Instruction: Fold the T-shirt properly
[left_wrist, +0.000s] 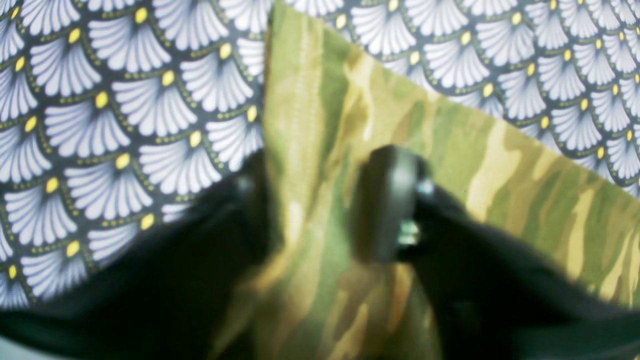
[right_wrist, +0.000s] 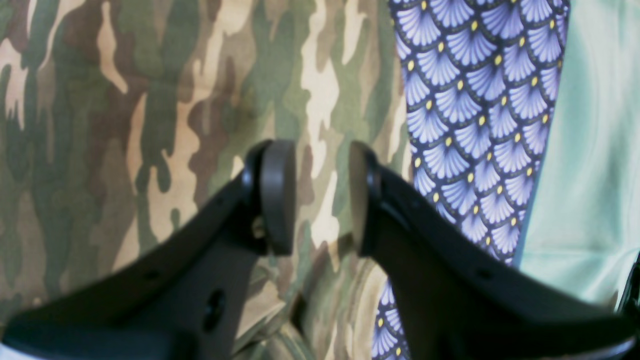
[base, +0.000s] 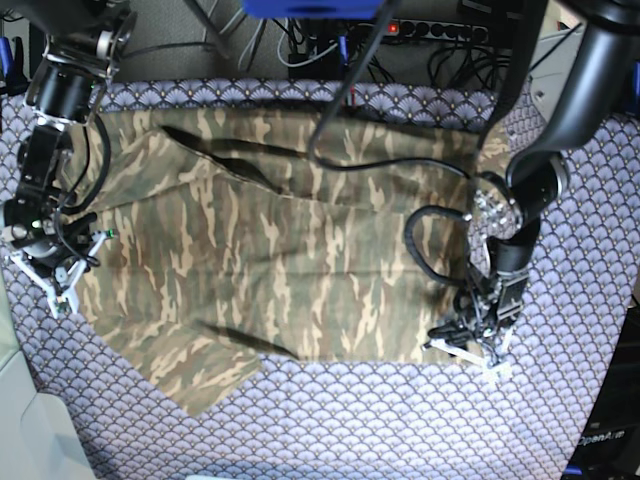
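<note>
Left pincer (left_wrist: 320, 200) sits lowest and closest in the left wrist view, jaws either side of a raised ridge of the T-shirt (left_wrist: 350, 150); cloth fills the gap, but blur means I can't tell whether it's actually clamped. Right pincer (right_wrist: 320, 197) is parted, nothing between its pads, hovering over camo cloth just beside the shirt's edge, patterned tablecloth (right_wrist: 475, 100) showing to the right of frame.

Base view: T-shirt (base: 290, 250) lies spread across the middle of the surface, mostly flat, a few dark creases upper centre and lower centre. Left pincer (base: 480, 335) is at the shirt's lower-right corner, right pincer (base: 55, 265) at its left edge.

Handling, my read: light, limp fabric, no stiffness, will sag and drag if lifted from one point. Best taken at hems or corners, pinching a small raised fold, both sides lifted together to keep the fold line straight.
</note>
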